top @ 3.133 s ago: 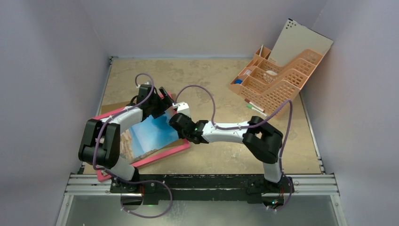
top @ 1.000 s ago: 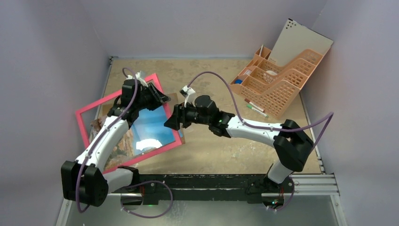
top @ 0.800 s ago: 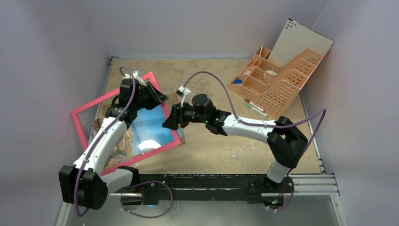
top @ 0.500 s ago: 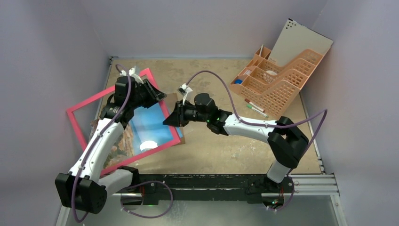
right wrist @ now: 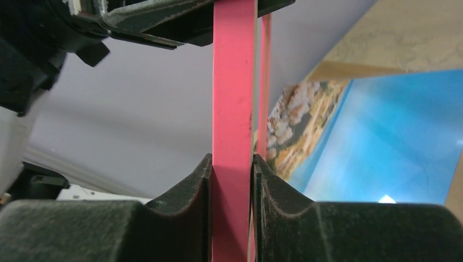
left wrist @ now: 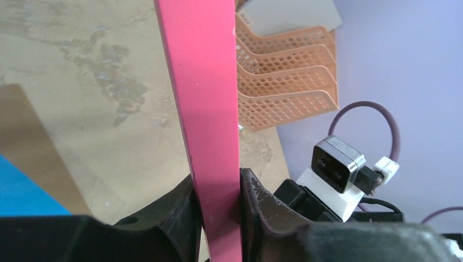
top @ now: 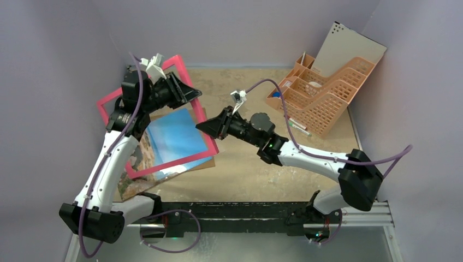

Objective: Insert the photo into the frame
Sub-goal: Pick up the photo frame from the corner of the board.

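Note:
The pink frame hangs tilted above the table, its far end raised toward the back wall. My left gripper is shut on its upper right bar, which sits pinched between the two black fingers. My right gripper is shut on the same side bar lower down, and that bar fills the gap between its pads. The photo lies face up on the table under the frame, blue sky and tan rocks showing.
A brown backing board lies under the photo. The peach desk organiser stands at the back right with a grey board leaning in it and pens in front. Walls close in at left, back and right.
The right gripper has closed on the frame's side bar. Both arms have lifted the frame and swung its far end up toward the back wall. The photo stays on the table.

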Robot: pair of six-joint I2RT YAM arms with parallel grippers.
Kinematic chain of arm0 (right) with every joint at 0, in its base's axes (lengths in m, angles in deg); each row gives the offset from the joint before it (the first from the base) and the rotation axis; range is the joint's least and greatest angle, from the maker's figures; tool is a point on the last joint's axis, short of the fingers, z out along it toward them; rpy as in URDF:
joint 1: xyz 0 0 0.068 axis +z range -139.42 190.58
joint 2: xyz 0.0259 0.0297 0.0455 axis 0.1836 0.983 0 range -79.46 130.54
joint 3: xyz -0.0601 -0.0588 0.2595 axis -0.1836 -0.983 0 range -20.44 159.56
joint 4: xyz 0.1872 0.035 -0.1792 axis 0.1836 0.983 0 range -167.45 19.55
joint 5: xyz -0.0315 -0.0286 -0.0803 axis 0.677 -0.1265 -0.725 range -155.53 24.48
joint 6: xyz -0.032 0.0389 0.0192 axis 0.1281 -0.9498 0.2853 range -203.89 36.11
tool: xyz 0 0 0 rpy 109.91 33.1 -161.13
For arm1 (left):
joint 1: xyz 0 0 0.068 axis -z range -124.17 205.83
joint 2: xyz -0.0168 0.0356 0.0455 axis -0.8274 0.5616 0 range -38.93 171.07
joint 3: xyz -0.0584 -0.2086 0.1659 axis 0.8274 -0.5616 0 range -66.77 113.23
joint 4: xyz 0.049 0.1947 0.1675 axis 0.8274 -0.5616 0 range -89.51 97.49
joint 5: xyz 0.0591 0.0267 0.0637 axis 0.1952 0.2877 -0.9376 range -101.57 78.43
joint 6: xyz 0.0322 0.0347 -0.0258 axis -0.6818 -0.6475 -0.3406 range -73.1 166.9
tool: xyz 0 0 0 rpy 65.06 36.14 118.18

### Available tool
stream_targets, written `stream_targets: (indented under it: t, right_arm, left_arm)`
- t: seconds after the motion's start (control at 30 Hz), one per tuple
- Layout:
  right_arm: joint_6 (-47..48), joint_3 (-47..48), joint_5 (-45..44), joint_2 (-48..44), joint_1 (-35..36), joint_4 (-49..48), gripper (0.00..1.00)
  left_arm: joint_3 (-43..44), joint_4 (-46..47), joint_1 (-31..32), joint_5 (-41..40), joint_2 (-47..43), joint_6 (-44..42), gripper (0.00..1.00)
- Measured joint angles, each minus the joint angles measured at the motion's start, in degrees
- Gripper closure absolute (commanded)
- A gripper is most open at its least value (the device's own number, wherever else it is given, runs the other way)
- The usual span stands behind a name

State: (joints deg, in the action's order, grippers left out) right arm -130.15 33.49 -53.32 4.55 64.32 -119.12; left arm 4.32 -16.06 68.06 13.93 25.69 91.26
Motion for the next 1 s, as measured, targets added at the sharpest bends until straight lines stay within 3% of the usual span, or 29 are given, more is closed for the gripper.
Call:
stream_targets:
  t: [0.1,0.47,0.7,1.0]
  right_arm:
    - [-1.66,-1.29,-2.69,-2.34,0.26,-2.71,1.0]
    - [-8.85,-2.32,-8.09,-7.02,0.9,-0.04,1.0]
    - [-10.43,-1.07,-12.17,-7.19,1.01,5.99,1.0]
    - [-10.58,-0.44,-14.14,-7.1,1.01,8.83,1.0]
  left_arm:
    - [3.15,0.68,0.26,2.03,0.81,-0.83,0.55]
    - [5.64,2.36,-0.48,3.48,3.13,-6.99,0.24]
    - [5.64,1.05,-0.48,1.25,3.65,-11.23,0.15]
    - [5.42,-1.88,-0.48,-1.09,3.5,-15.39,0.14]
